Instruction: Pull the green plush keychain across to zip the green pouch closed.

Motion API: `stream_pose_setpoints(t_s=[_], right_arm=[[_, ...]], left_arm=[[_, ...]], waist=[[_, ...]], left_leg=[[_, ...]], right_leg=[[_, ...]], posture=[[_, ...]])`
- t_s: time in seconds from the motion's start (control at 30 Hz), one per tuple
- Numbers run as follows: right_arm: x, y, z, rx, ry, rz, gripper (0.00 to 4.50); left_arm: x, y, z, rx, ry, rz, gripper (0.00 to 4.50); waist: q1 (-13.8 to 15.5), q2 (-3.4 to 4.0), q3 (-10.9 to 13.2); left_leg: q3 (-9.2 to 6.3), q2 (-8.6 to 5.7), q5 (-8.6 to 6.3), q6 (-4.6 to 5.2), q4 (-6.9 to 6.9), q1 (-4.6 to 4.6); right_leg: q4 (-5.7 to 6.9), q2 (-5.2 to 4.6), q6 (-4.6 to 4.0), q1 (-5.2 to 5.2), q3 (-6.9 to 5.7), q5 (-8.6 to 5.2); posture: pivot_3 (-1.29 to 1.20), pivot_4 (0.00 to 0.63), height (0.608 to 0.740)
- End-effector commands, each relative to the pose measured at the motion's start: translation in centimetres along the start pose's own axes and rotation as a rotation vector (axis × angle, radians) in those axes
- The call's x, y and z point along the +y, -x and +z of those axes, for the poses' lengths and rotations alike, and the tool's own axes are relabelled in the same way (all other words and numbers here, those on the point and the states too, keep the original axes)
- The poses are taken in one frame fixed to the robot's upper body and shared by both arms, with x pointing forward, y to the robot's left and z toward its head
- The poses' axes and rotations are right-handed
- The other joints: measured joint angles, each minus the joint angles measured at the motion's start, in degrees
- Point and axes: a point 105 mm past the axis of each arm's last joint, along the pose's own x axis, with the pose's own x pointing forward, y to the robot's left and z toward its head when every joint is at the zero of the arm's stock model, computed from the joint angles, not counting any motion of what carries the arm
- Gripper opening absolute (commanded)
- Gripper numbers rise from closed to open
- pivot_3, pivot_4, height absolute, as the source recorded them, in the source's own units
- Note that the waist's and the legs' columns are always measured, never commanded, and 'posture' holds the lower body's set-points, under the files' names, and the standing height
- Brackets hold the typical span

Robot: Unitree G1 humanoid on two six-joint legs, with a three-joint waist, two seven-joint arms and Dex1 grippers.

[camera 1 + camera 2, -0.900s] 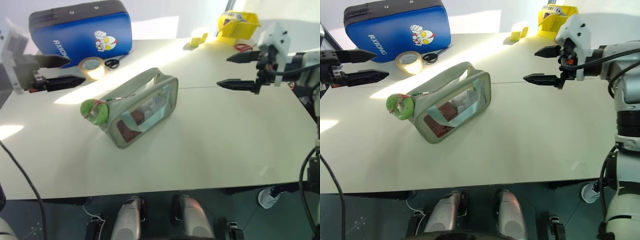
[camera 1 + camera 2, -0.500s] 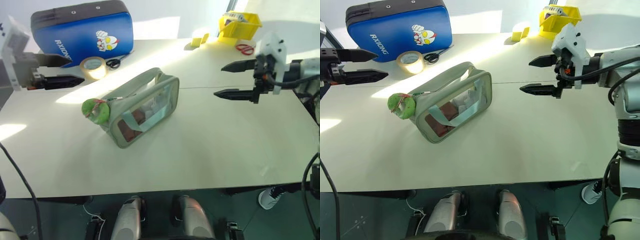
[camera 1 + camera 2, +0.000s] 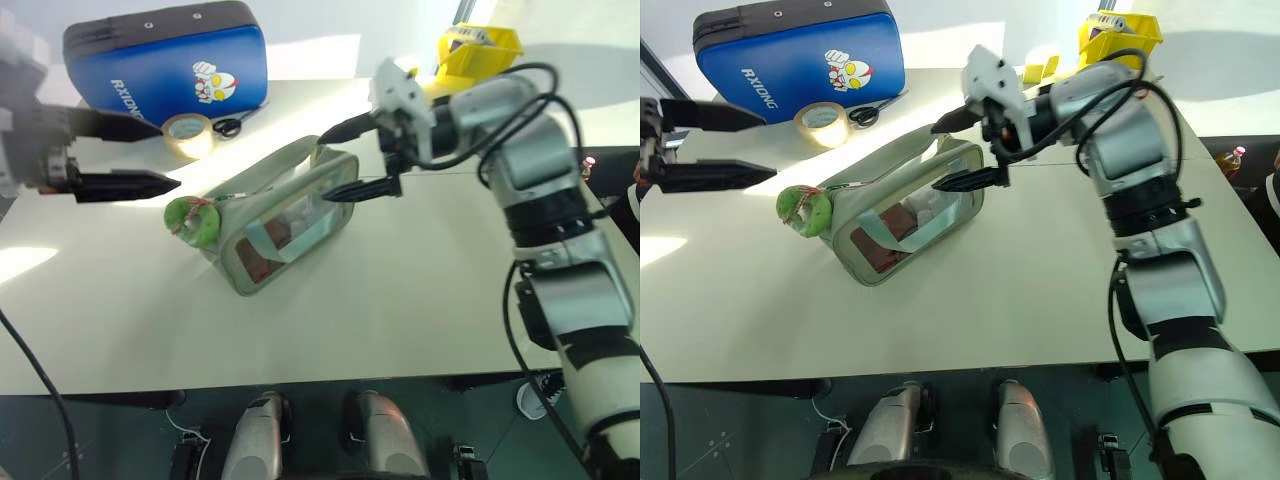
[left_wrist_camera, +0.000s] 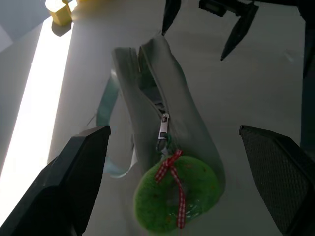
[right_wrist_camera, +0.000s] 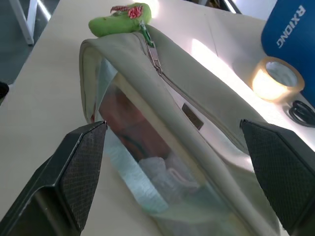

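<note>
The green pouch (image 3: 300,190) lies tilted on the white table (image 3: 420,300), its clear side facing me with red contents showing through. The green plush keychain (image 3: 192,221) hangs at its left end, clipped to the zipper slider (image 4: 163,129) by a small green loop. My left gripper (image 3: 168,155) hovers open just left of the keychain, apart from it. My right gripper (image 3: 325,168) is open at the pouch's right end, one finger above the top edge and one in front of the clear side, holding nothing.
A big blue padded case (image 3: 165,60) stands at the back left, with a tan tape roll (image 3: 186,135) and scissors (image 3: 228,126) in front of it. A yellow bin (image 3: 478,45) and a small yellow block (image 3: 398,75) sit at the back right.
My right arm has swung left from the table's right side to the pouch's right end. The left gripper has shifted a little right toward the keychain. Both stayed open.
</note>
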Motion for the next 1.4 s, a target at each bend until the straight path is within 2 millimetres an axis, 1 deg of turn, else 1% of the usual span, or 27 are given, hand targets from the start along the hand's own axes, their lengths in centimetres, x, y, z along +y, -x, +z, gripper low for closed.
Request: stream_pose_setpoints(t_s=[0.03, 0.17, 0.27, 0.3, 0.37, 0.4, 0.47, 0.5, 0.6, 0.7, 0.87, 0.93, 1.03, 1.1, 1.17, 1.23, 1.4], right_arm=[[-0.6, -1.0, 0.0, 0.023, 0.088, 0.012, 4.5], [-1.2, -2.8, -1.5, 0.069, 0.134, 0.001, 4.5], [-1.6, -3.2, -1.7, 0.073, 0.152, -0.014, 3.73], [-1.8, -3.1, -1.7, 0.079, 0.17, -0.029, 3.32], [-2.2, -3.0, -1.5, 0.076, 0.194, -0.049, 2.17], [-2.3, -2.9, -1.4, 0.072, 0.203, -0.058, 1.72], [-3.8, -2.3, -0.1, 0.041, 0.207, -0.168, 0.71], [-4.8, -1.7, 0.4, 0.047, 0.223, -0.238, 0.2], [-6.2, -0.4, 0.8, 0.082, 0.253, -0.342, 0.2], [-6.7, 0.2, 0.6, 0.121, 0.261, -0.378, 0.2], [-5.6, -1.2, -0.2, 0.133, 0.276, -0.332, 0.2], [-5.3, -1.9, -0.9, 0.149, 0.265, -0.317, 0.2], [-4.3, -3.4, -2.4, 0.181, 0.209, -0.277, 0.2], [-3.9, -4.0, -2.8, 0.188, 0.156, -0.268, 0.2], [-3.7, -4.6, -2.8, 0.183, 0.072, -0.272, 0.2], [-3.6, -4.9, -2.4, 0.183, 0.034, -0.276, 0.2], [-4.5, -4.7, -2.3, 0.208, -0.025, -0.354, 0.2]], left_arm=[[-0.2, 1.4, 1.5, -0.013, -0.068, 0.058, 4.47], [0.1, 1.7, 1.7, -0.025, -0.072, 0.09, 4.47], [0.4, 1.7, 1.6, -0.03, -0.073, 0.105, 4.5], [0.6, 1.8, 1.6, -0.034, -0.072, 0.116, 4.5], [0.9, 1.8, 1.6, -0.04, -0.073, 0.133, 4.5], [1.0, 1.9, 1.6, -0.043, -0.074, 0.137, 4.5], [1.6, 2.0, 1.7, -0.058, -0.071, 0.157, 4.5], [1.8, 2.0, 1.6, -0.058, -0.073, 0.165, 4.5], [2.2, 2.2, 1.4, -0.056, -0.075, 0.176, 4.5], [2.5, 2.1, 1.2, -0.059, -0.073, 0.179, 4.5], [2.7, 1.4, 1.1, -0.067, -0.079, 0.164, 4.5], [2.7, 1.2, 1.1, -0.073, -0.08, 0.157, 4.5], [2.6, 0.9, 1.1, -0.079, -0.078, 0.142, 4.5], [2.7, 0.8, 0.9, -0.076, -0.077, 0.141, 4.5], [2.6, 0.8, 0.9, -0.077, -0.073, 0.139, 4.5], [2.6, 0.8, 0.8, -0.074, -0.073, 0.14, 4.5], [2.6, 0.8, 0.6, -0.073, -0.07, 0.143, 4.5]], waist=[[-0.12, -0.01, -0.01], [-0.27, -0.01, -0.01], [-0.31, -0.01, -0.01], [-0.3, -0.01, -0.01], [-0.25, -0.01, -0.01], [-0.27, -0.01, -0.01], [-0.34, -0.01, -0.01], [-0.33, -0.01, 0.0], [-0.25, -0.01, 0.0], [-0.28, -0.01, -0.01], [-0.4, -0.02, -0.01], [-0.55, -0.01, -0.01], [-0.49, -0.02, -0.01], [-0.53, -0.02, -0.01], [-0.67, -0.05, -0.03], [-0.86, -0.05, -0.03], [-1.48, -0.06, -0.03]], left_leg=[[0.0, -0.01, 0.0, 0.0, 0.02, 0.02], [0.0, -0.01, 0.05, -0.09, 0.01, 0.03], [0.0, -0.01, 0.14, -0.24, 0.01, 0.04], [0.0, -0.01, 0.14, -0.24, 0.0, 0.03], [0.0, -0.02, 0.17, -0.29, 0.01, 0.04], [0.0, -0.02, 0.19, -0.32, 0.02, 0.04], [0.0, -0.02, 0.21, -0.35, 0.01, 0.05], [0.0, -0.02, 0.24, -0.41, 0.01, 0.05], [-0.02, -0.01, 0.3, -0.51, 0.01, 0.04], [-0.03, -0.01, 0.3, -0.51, 0.0, 0.05], [0.0, -0.01, 0.3, -0.5, -0.01, 0.06], [0.0, -0.02, 0.3, -0.5, 0.0, 0.06], [0.04, -0.02, 0.32, -0.51, -0.01, 0.06], [0.02, -0.02, 0.32, -0.51, 0.01, 0.06], [0.02, -0.01, 0.32, -0.51, 0.05, 0.08], [0.0, 0.01, 0.32, -0.51, 0.05, 0.12], [-0.09, 0.02, 0.31, -0.49, 0.05, 0.12]], right_leg=[[0.01, 0.0, 0.0, 0.02, 0.0, 0.0], [0.06, 0.01, 0.01, 0.0, 0.0, 0.0], [0.08, 0.01, 0.0, 0.0, 0.0, 0.0], [0.08, 0.01, 0.01, 0.0, 0.0, 0.0], [0.11, 0.01, 0.0, 0.0, 0.01, 0.0], [0.11, 0.01, 0.01, 0.01, 0.01, 0.0], [0.15, 0.01, 0.0, 0.01, 0.01, 0.0], [0.17, 0.01, 0.0, -0.01, 0.01, 0.0], [0.27, 0.01, -0.01, -0.07, 0.01, 0.0], [0.27, 0.01, -0.01, -0.07, 0.02, 0.0], [0.33, 0.01, -0.01, -0.08, 0.02, 0.0], [0.42, 0.01, -0.01, -0.11, 0.03, 0.0], [0.52, 0.01, -0.01, -0.18, 0.07, -0.01], [0.53, 0.01, -0.02, -0.18, 0.07, -0.01], [0.58, 0.01, -0.02, -0.17, 0.07, -0.01], [0.61, 0.04, -0.02, -0.16, 0.07, -0.01], [0.63, 0.08, -0.04, -0.14, 0.06, -0.02]], posture=[[0.0, 0.15, 0.74], [0.0, 0.15, 0.74], [0.0, 0.15, 0.74], [0.0, 0.15, 0.74], [0.0, 0.15, 0.74], [0.0, 0.15, 0.74], [0.0, 0.15, 0.74], [0.0, 0.15, 0.74], [0.0, 0.15, 0.74], [0.0, 0.15, 0.74], [0.0, 0.15, 0.74], [0.0, 0.15, 0.74], [0.0, 0.15, 0.74], [0.0, 0.15, 0.74], [0.0, 0.15, 0.74], [0.0, 0.15, 0.74], [0.0, 0.15, 0.74]])
